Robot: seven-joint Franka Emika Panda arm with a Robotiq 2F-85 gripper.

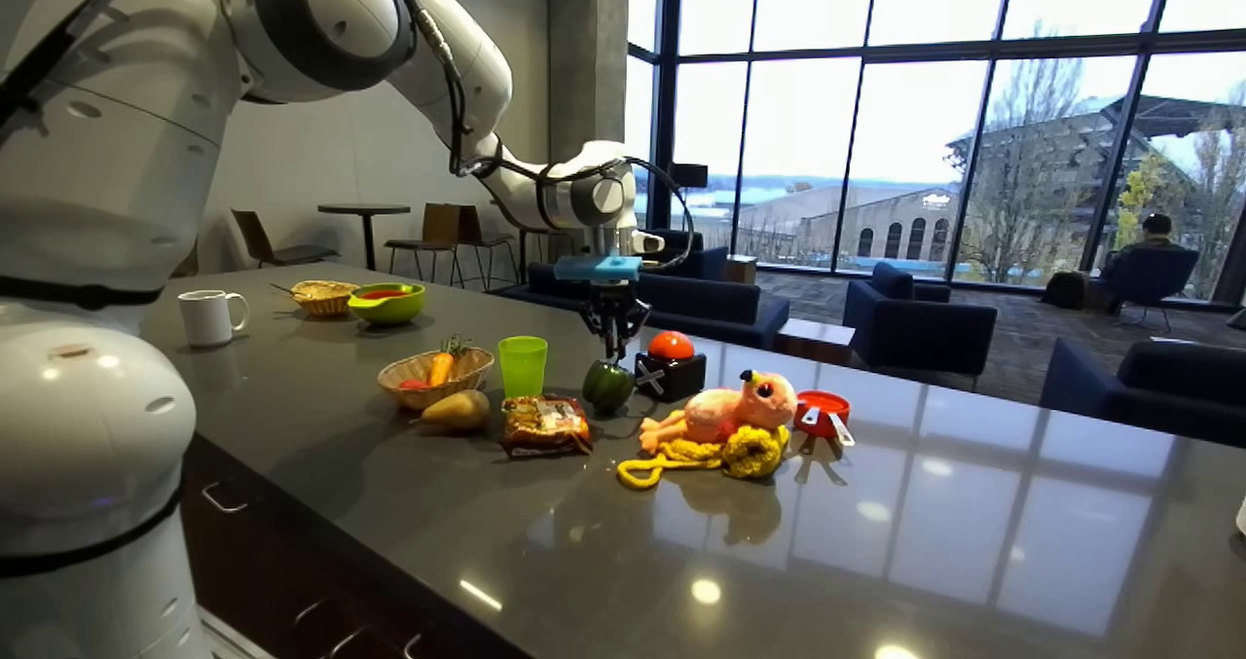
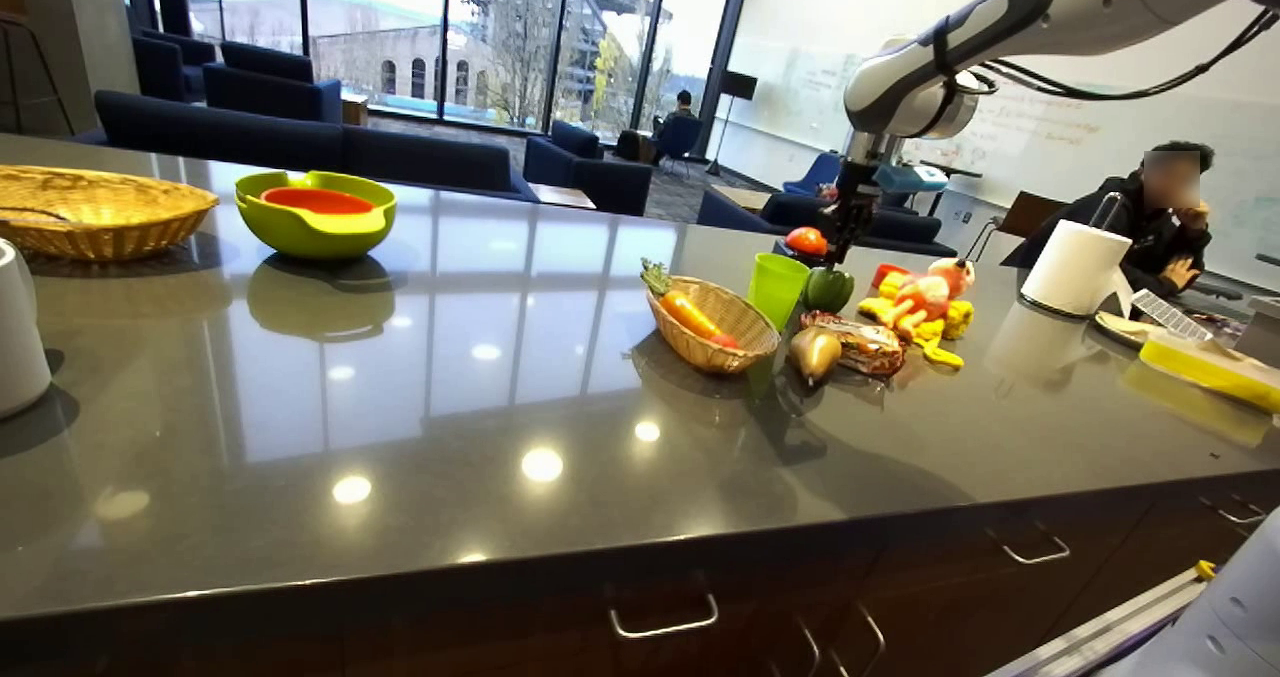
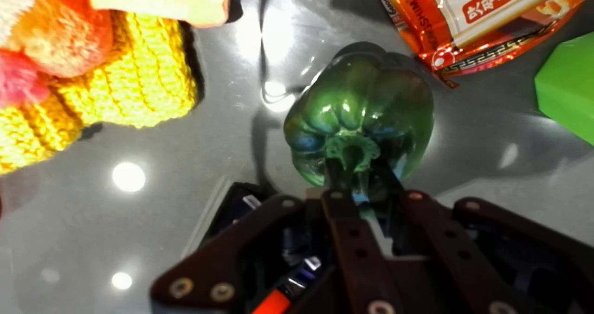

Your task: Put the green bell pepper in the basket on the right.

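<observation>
The green bell pepper (image 1: 608,389) is dark green and roundish. It also shows in an exterior view (image 2: 828,290) and the wrist view (image 3: 357,103), stem towards my gripper (image 3: 358,168). My gripper points down from above, seen in both exterior views (image 1: 615,347) (image 2: 840,249). Its two fingers are close together, one on each side of the pepper's stem, and look shut on it. I cannot tell whether the pepper touches the counter. A small wicker basket (image 1: 473,375) holding a carrot and a red item stands nearby, right of a larger wicker basket (image 2: 130,237) in an exterior view (image 2: 705,350).
A lime-green cup (image 1: 523,367), a snack packet (image 1: 545,423) and a brown pear-like item (image 1: 456,412) stand between pepper and small basket. A black box (image 1: 672,377) with a red dome, a pink plush bird (image 1: 725,411) and a red measuring cup (image 1: 823,411) are nearby.
</observation>
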